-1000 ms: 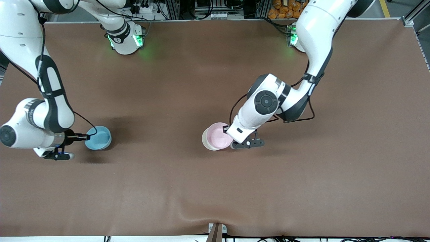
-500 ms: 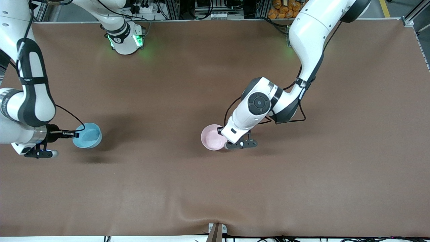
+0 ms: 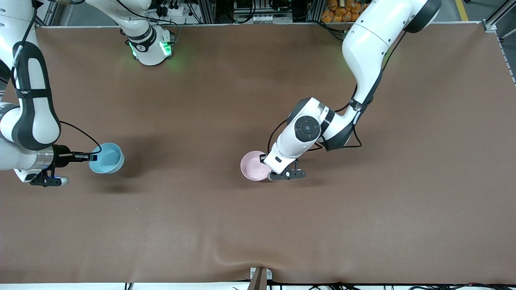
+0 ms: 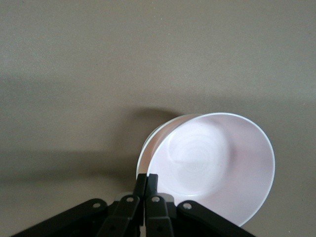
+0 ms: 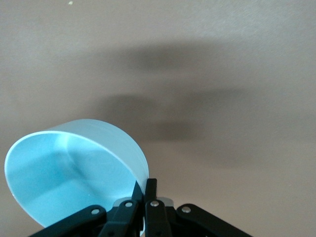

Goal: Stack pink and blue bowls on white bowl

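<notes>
Pink bowl (image 3: 254,165) lowered into white bowl (image 4: 148,144); both smooth plastic.

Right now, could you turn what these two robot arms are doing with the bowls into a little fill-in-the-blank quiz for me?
1. The left gripper is shut on the rim of the ____ bowl.
2. The right gripper holds the ____ bowl, lifted and tilted.
3. The pink bowl sits inside the ____ bowl, whose rim peeks out beneath it in the left wrist view.

Missing words: pink; blue; white
</notes>
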